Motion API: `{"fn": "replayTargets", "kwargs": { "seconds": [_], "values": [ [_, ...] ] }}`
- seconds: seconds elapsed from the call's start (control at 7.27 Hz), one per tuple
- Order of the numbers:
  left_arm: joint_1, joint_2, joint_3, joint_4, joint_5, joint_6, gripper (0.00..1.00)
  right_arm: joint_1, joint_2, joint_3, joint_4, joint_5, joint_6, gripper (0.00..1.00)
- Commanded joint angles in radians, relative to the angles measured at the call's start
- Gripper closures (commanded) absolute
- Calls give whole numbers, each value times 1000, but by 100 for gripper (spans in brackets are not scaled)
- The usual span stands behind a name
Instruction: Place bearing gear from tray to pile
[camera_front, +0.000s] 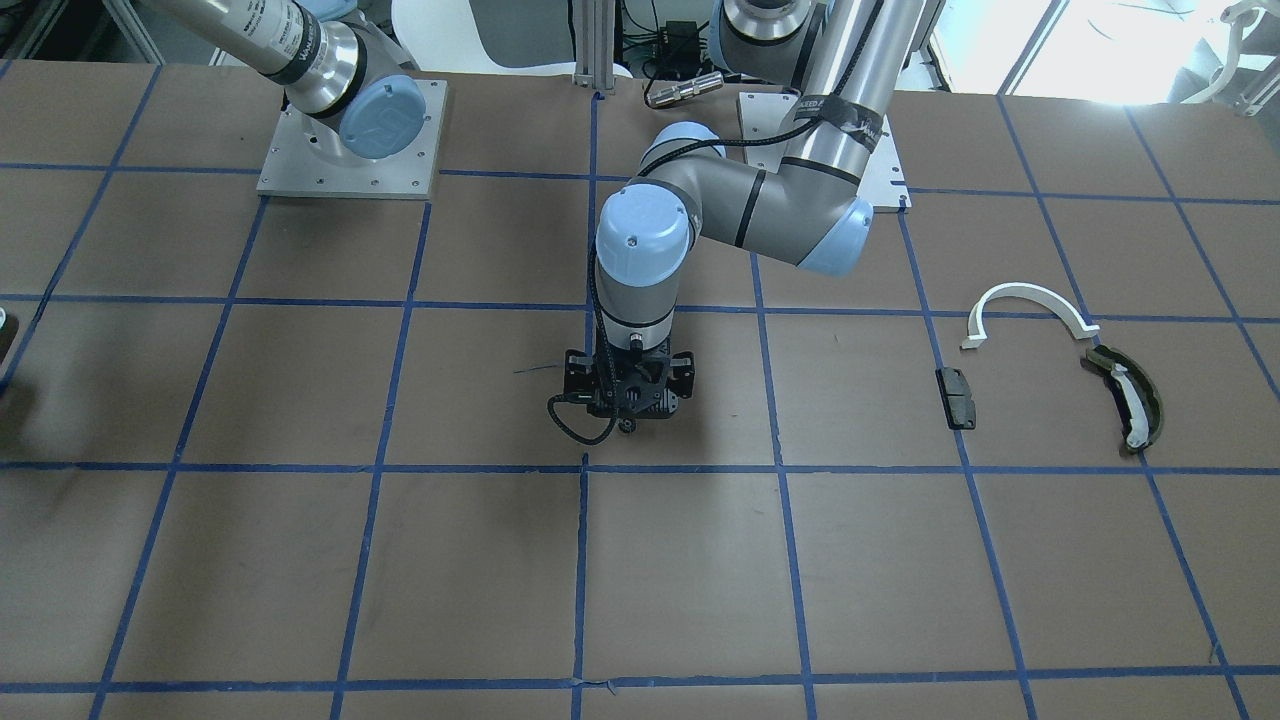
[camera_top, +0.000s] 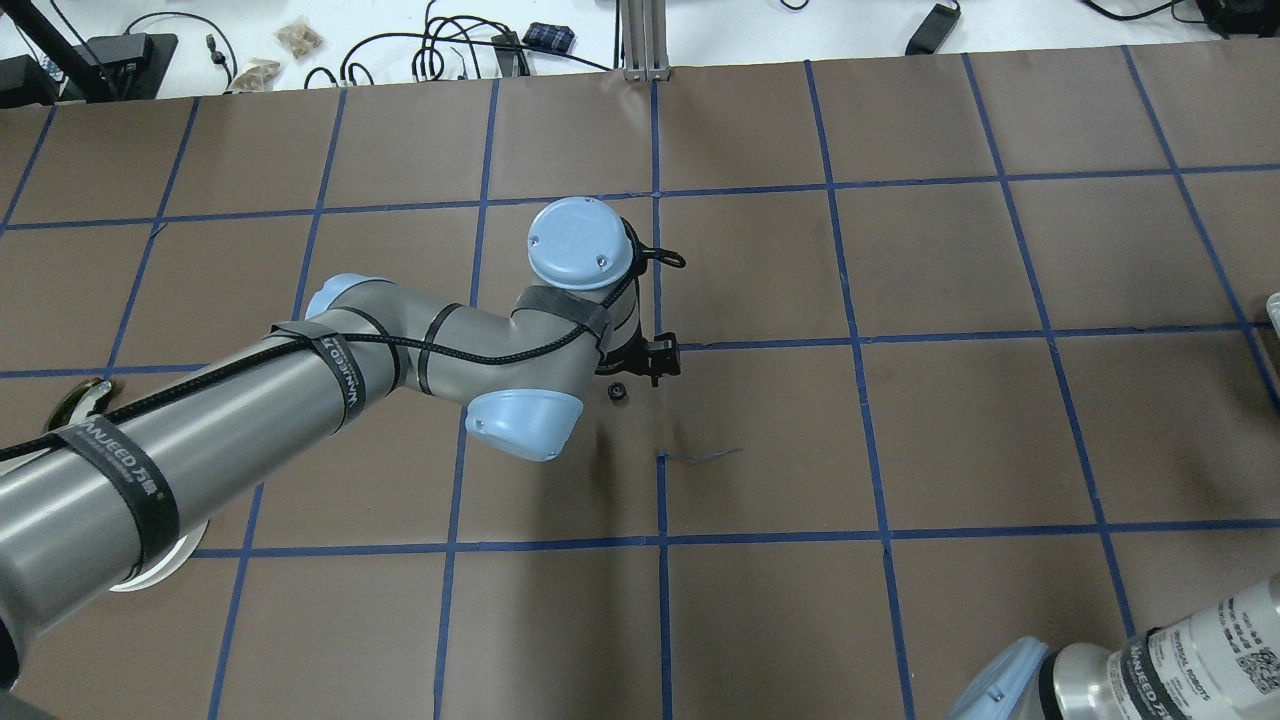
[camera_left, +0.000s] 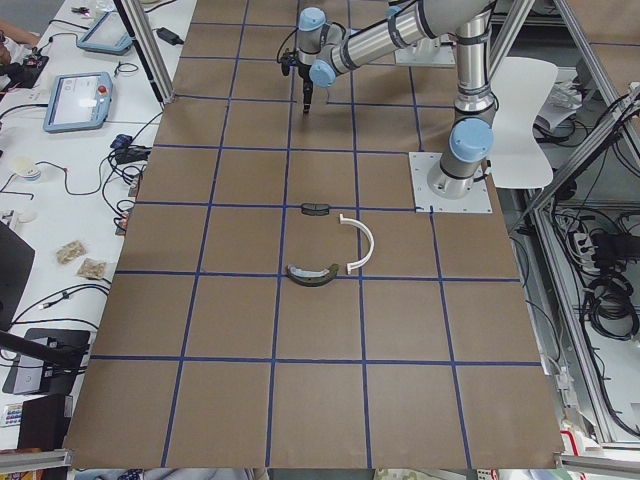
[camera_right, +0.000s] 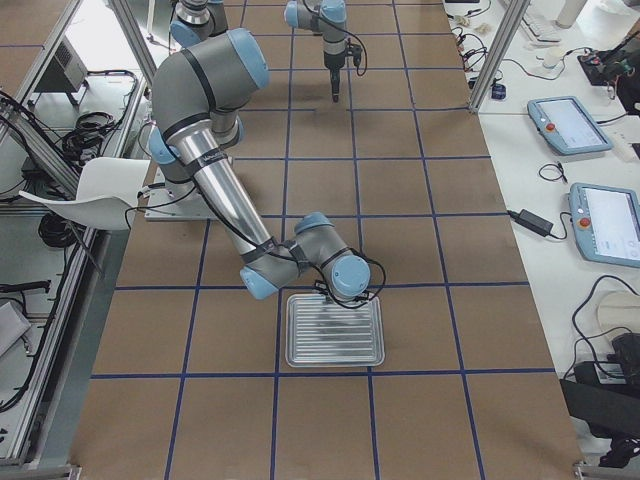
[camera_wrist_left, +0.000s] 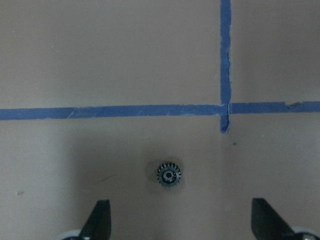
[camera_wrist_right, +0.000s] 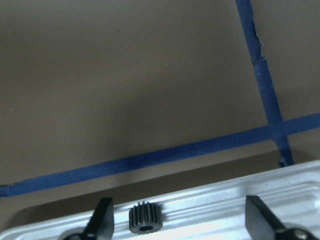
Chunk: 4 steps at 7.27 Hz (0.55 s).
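Note:
A small black bearing gear (camera_wrist_left: 169, 175) lies on the brown table under my left gripper (camera_wrist_left: 182, 225), which is open and empty; the gear also shows in the overhead view (camera_top: 617, 391), beside the gripper (camera_top: 650, 358). A second black gear (camera_wrist_right: 145, 218) lies on the silver tray (camera_wrist_right: 225, 207), close to one finger of my open, empty right gripper (camera_wrist_right: 182, 220). The tray (camera_right: 335, 345) sits under the right arm. The pile lies apart from both: a white half-ring arc (camera_front: 1030, 300), an olive curved shoe (camera_front: 1130, 400) and a black pad (camera_front: 956, 397).
Blue tape lines (camera_wrist_left: 226, 60) grid the brown table. The left arm's elbow and forearm (camera_top: 300, 390) stretch over the table's left half. Both arm base plates (camera_front: 350, 140) stand at the robot's side. Screens and cables lie on side benches (camera_right: 590, 170).

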Motion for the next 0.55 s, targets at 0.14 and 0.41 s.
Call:
{"fn": "replayTargets", "kwargs": {
  "seconds": [0.14,0.41],
  "values": [
    [0,-47,12,6,-1,2,22,-4,2,5,-13,-1,-3,18],
    [2,-57,27,4,1,-8,31,-4,1,3,-18,-4,0,35]
  ]
}}
